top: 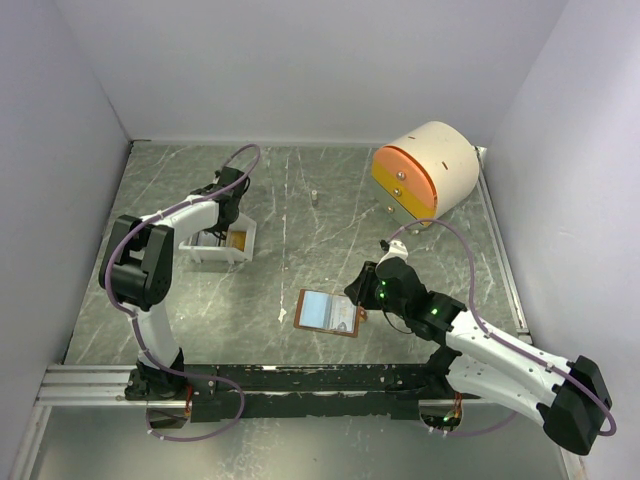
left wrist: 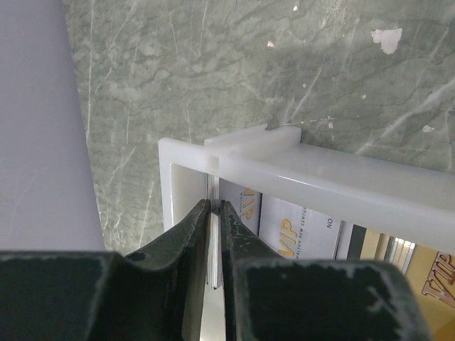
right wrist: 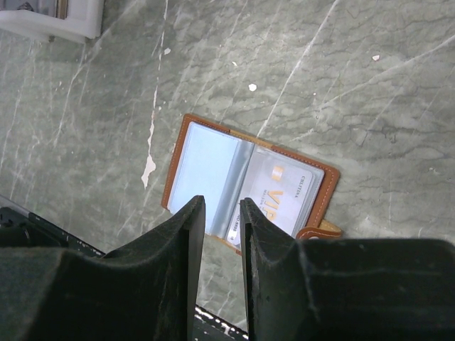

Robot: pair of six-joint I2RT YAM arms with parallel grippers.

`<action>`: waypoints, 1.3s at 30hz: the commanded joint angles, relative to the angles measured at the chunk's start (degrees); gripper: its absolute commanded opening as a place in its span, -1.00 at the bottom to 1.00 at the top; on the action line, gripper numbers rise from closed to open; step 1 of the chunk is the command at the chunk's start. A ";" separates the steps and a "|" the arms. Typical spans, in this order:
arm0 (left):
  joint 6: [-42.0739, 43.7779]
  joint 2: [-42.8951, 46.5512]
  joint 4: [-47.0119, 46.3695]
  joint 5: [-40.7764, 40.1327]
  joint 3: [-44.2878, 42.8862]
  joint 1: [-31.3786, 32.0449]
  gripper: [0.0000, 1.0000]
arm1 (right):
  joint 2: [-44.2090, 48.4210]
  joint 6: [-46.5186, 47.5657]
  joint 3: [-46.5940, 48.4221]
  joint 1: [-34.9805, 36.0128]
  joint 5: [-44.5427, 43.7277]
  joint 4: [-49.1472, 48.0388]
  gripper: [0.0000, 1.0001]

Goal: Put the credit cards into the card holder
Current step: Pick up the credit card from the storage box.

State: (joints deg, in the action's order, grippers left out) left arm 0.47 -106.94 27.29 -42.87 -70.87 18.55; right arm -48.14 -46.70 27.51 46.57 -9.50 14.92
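Observation:
The card holder (top: 328,312) lies open on the table, rust-brown rim and pale blue pockets up; it also shows in the right wrist view (right wrist: 206,163). A silver VIP card (right wrist: 284,199) sits in its right pocket. My right gripper (top: 362,290) hovers over its far right corner, jaws a little apart and empty (right wrist: 222,202). My left gripper (top: 228,205) is at the left end of the white tray (top: 215,262). In the left wrist view it (left wrist: 215,206) is shut on a thin silver-grey card (left wrist: 213,249) held edge-on. More cards (left wrist: 298,231) lie in the tray (left wrist: 320,174), including a gold one (left wrist: 434,273).
A big cream-and-orange round drawer unit (top: 425,170) stands at the back right. The tray's corner shows at the top left of the right wrist view (right wrist: 50,25). White walls close in the table on three sides.

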 commanded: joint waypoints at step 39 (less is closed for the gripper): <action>-2.04 -1.15 9.45 1.35 -10.68 0.08 -0.86 | 1.59 -1.03 -1.11 0.05 -1.02 -0.53 -0.47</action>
State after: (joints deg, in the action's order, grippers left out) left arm -0.27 -110.48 33.52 -43.42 -78.39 18.59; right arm -46.70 -47.44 27.44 46.57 -9.89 14.92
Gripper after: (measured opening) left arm 0.074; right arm 0.268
